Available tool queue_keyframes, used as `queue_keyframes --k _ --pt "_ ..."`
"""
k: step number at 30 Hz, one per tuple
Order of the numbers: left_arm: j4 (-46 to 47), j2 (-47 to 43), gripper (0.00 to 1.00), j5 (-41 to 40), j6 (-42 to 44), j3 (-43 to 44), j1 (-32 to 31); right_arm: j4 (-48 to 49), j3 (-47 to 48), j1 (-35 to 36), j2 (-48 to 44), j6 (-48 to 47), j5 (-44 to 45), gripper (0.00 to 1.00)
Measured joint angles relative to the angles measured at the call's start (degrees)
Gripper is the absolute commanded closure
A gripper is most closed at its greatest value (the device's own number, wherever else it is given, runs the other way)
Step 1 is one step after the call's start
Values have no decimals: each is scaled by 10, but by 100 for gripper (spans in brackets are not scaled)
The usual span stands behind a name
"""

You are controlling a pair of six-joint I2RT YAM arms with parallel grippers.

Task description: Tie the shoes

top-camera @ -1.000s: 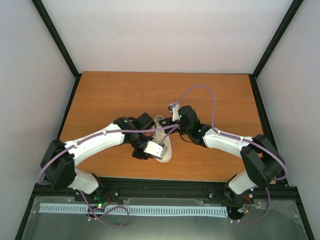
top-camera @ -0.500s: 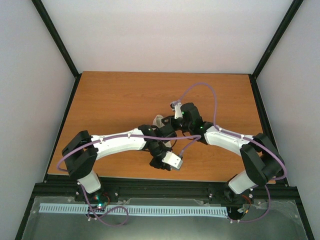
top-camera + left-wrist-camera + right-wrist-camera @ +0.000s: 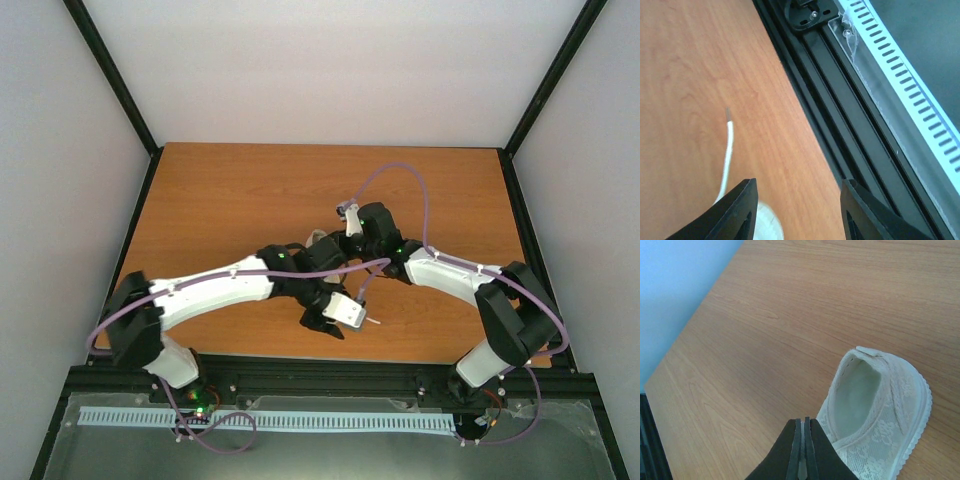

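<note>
Top: shoe (image 3: 318, 238) at centre of table (image 3: 220, 200), mostly hidden.
Left wrist: left gripper (image 3: 799, 195) spread, empty; lace (image 3: 729, 145) loose near table's near edge. Knot may slacken.
Right wrist: right gripper (image 3: 802, 440) clenched just beside shoe; lace pinched or not, cannot tell. Tug could drag shoe.

Cream lacy sneaker (image 3: 875, 416) sits upright — one white lace (image 3: 730, 145) end lies loose.

**Sneaker mostly hidden**
From above, the 2 arms (image 3: 215, 285) cover the sneaker (image 3: 318, 238) except a pale heel sliver. The right wrist view loses its front behind the right hand (image 3: 803, 422) and the bottom edge. The lace (image 3: 729, 150) slips behind a finger (image 3: 740, 210) of the left hand (image 3: 799, 187); a pale rounded shape (image 3: 765, 225) beside it is cropped.
</note>
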Motion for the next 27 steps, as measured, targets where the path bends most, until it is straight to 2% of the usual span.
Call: queue_keyframes --k 3,6,8,10,16,20,24,27 --pt "-29 -59 53 10 25 0 41 -4 5 0 5 -2 -5 97" --pt "-32 -96 54 30 38 -1 169 -4 7 0 9 -4 -9 97" --pt "-1 -97 48 32 36 -11 255 -4 7 0 12 -4 -14 97" --pt "33 -86 44 28 33 -30 297 -6 10 0 16 -4 -20 97" --pt "123 16 36 20 32 -74 307 -5 19 0 24 -3 -35 97" --pt "158 49 35 29 31 -75 307 -3 19 0 24 -1 -39 97" --pt "177 50 37 50 31 -74 307 7 19 0 24 6 -47 97" --pt "185 63 44 70 30 -72 305 16 19 0 24 17 -51 97"
